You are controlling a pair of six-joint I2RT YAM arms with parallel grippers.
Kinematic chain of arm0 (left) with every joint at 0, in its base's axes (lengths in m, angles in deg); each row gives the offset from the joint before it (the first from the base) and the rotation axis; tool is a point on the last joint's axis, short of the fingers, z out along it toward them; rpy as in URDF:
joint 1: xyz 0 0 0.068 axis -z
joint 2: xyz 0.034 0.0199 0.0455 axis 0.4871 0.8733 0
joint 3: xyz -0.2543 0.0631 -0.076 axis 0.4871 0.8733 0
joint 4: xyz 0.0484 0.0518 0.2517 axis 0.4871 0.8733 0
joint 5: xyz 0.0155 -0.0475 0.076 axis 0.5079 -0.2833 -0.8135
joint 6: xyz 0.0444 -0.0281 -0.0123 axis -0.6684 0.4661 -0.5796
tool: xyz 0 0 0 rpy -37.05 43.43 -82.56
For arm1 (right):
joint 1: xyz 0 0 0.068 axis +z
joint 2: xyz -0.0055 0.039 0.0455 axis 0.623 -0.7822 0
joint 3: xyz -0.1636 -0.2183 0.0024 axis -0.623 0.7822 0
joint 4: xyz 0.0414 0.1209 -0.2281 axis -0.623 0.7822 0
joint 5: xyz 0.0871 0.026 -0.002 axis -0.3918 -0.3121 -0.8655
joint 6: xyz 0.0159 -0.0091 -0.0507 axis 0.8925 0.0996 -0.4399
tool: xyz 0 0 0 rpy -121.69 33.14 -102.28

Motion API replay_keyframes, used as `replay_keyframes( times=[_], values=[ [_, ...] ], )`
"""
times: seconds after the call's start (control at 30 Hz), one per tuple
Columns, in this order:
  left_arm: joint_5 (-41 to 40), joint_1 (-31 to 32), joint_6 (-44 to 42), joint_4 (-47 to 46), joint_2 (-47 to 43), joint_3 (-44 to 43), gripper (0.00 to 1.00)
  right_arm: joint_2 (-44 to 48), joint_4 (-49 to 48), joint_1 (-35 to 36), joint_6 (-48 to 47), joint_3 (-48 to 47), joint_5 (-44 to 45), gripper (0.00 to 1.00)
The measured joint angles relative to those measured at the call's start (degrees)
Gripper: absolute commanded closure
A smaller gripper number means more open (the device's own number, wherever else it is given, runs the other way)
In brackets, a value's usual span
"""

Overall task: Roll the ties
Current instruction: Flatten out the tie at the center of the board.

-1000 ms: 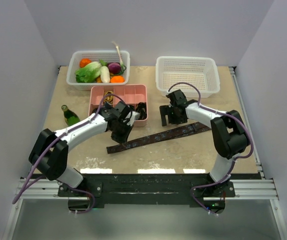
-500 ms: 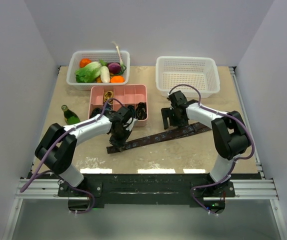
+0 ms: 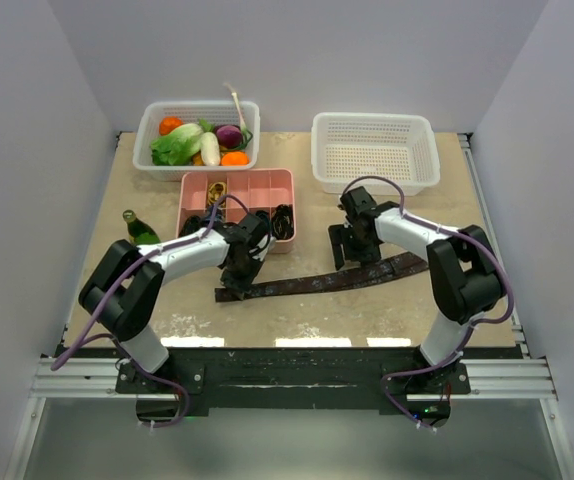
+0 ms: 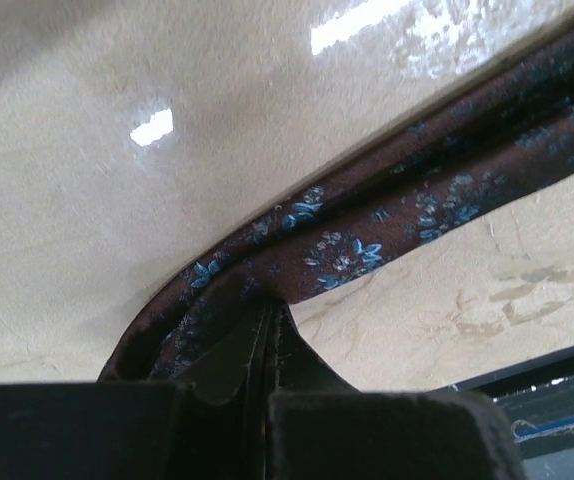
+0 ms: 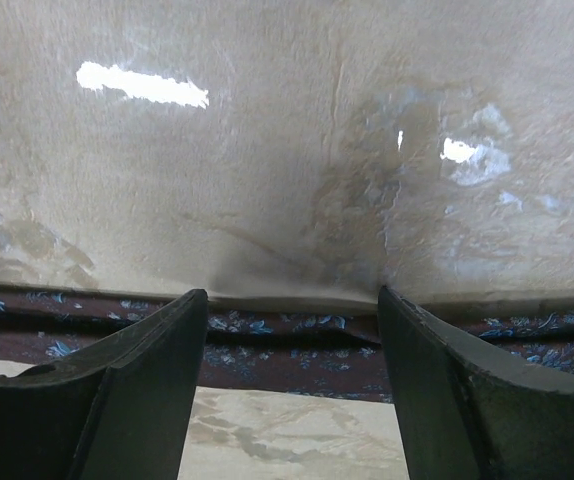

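One tie (image 3: 312, 281), a long maroon strip with small blue flowers, lies in a shallow bow across the table's near middle. My left gripper (image 3: 233, 283) is at its left end, shut on the fabric. In the left wrist view the closed fingers (image 4: 267, 330) pinch the tie (image 4: 367, 240), which bunches up at the fingertips. My right gripper (image 3: 351, 257) stands open over the tie's right part. In the right wrist view its two fingers (image 5: 289, 295) straddle the strip (image 5: 287, 345) with their tips low at its far edge. A dark coil (image 3: 282, 218) sits in the pink tray.
A pink compartment tray (image 3: 267, 182) stands just behind the left gripper. A green bottle (image 3: 139, 232) lies left of it. At the back are a white basket (image 3: 152, 112) of vegetables and an empty white basket (image 3: 319, 150).
The right gripper has come slightly nearer over the tie, its jaws narrowing. The left gripper has shifted slightly nearer. The tie has gone from a straight slant to a bow.
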Motion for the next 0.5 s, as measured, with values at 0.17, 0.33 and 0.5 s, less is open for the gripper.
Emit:
replay_keyframes(
  times=[0.17, 0.33, 0.5],
  values=[
    [0.0, 0.0, 0.2, -1.2, 0.6, -0.1, 1.0, 0.8, 1.6, 0.0, 0.1, 0.9, -0.2, 0.28],
    [0.0, -0.1, 0.1, -1.0, 0.6, -0.3, 1.0, 1.6, 3.1, 0.0, 0.7, 1.4, -0.2, 0.26],
    [0.0, -0.7, 0.0, -0.9, 0.6, -1.2, 1.0, 2.3, 4.1, 0.0, 1.3, 1.4, 0.9, 0.25]
  ],
)
